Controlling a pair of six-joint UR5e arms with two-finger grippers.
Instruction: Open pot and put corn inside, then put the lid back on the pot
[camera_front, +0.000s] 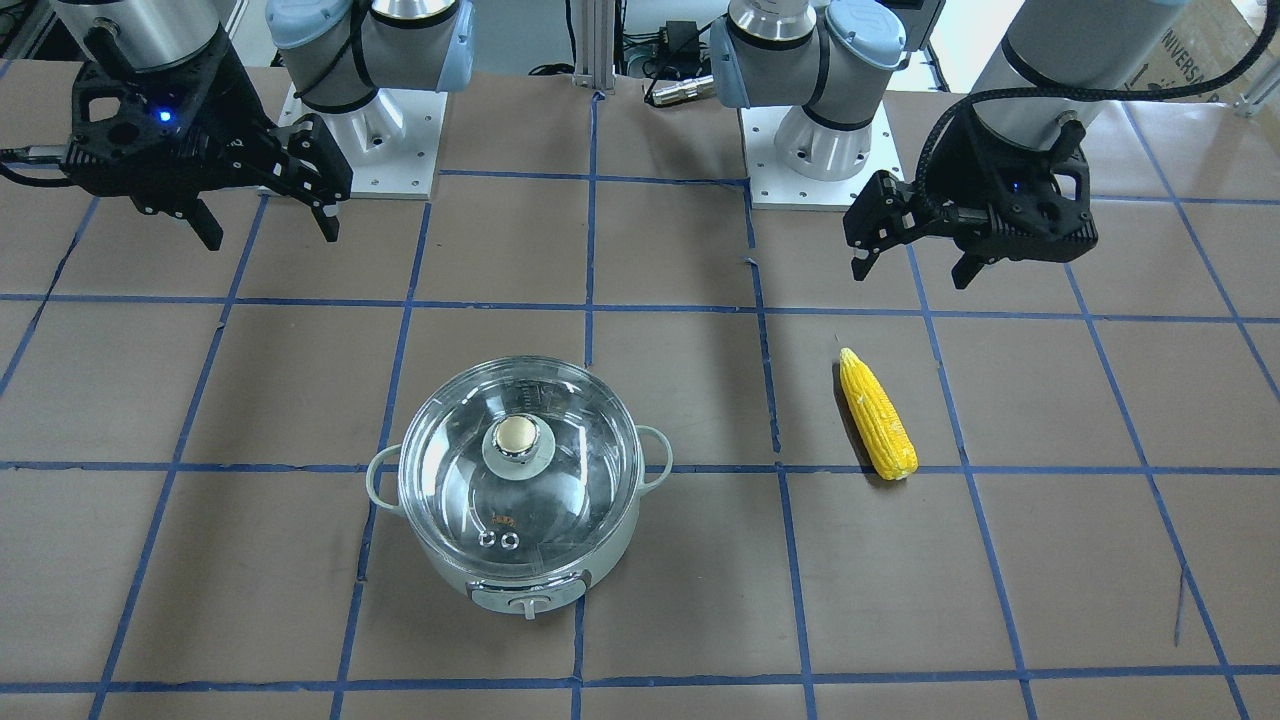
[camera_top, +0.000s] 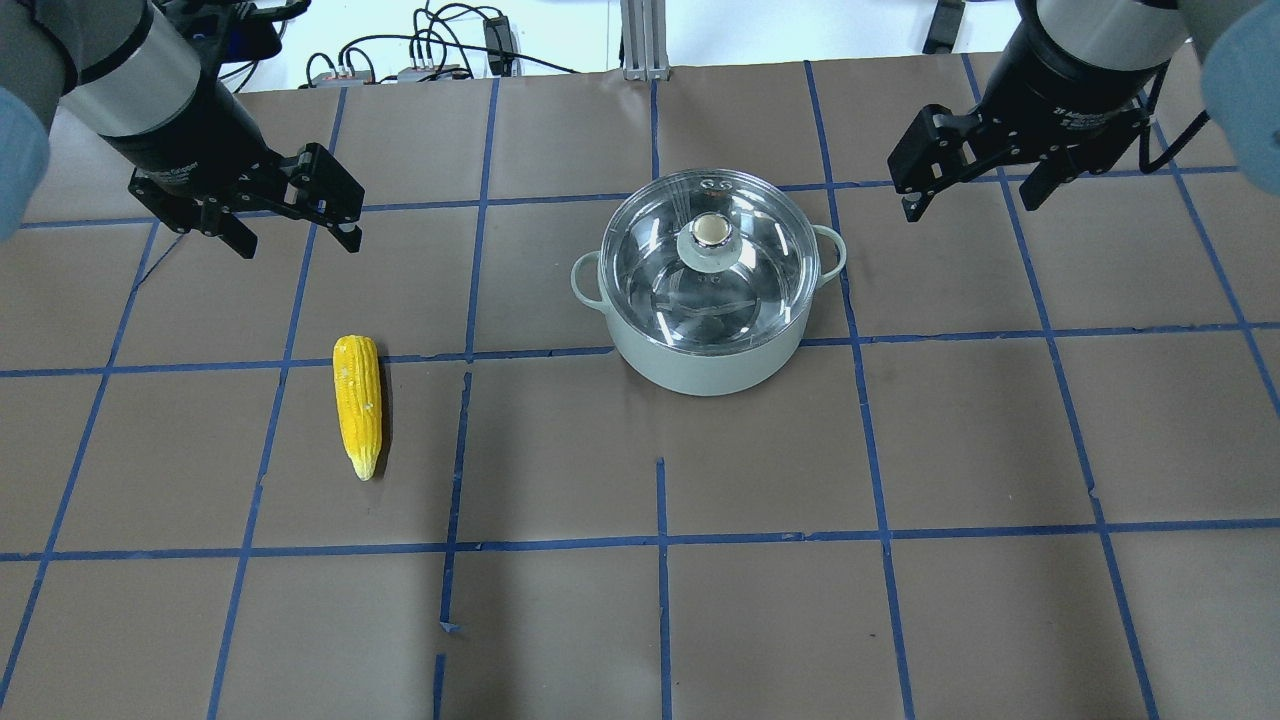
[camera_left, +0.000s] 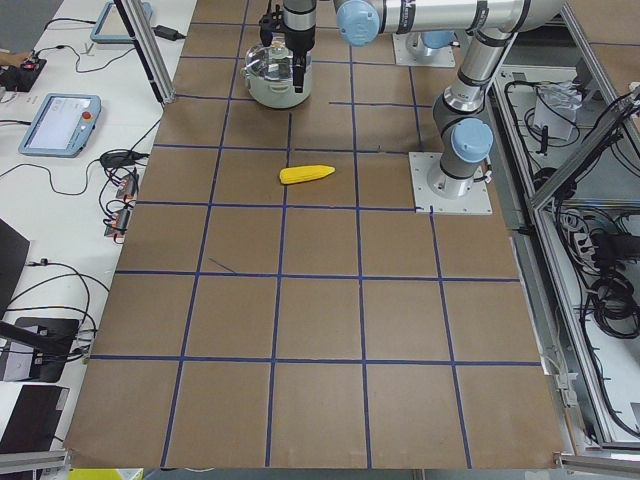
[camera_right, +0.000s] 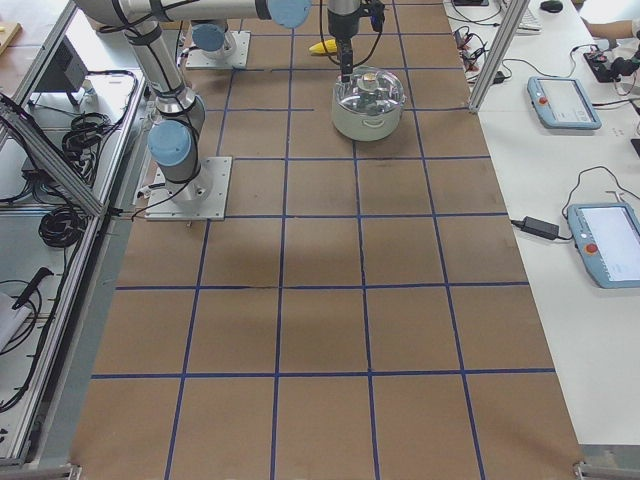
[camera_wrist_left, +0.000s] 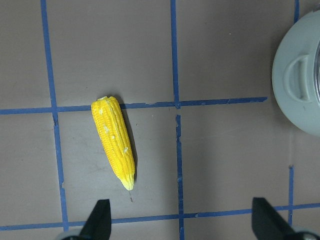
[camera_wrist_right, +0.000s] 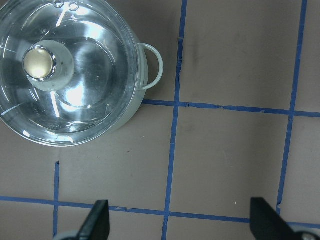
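- The pot (camera_top: 700, 365) stands upright on the worktop (camera_top: 900, 450), about midway between its left and right ends.
- The lid (camera_top: 711, 275) sits closed on the pot, with its knob (camera_top: 711, 229) at centre.
- The corn (camera_top: 358, 405) lies flat toward the left end, well apart from the pot, with its tip toward the robot-side edge.
- The left gripper (camera_top: 298, 243) hangs above the worktop near the corn, fingers spread.
- The right gripper (camera_front: 271, 236) hangs right of the pot, fingers spread.

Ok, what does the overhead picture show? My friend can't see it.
A pale pot with its glass lid on stands on a brown gridded table, a yellow corn lying apart toward the robot's left. The left gripper and right gripper hang open, holding nothing.
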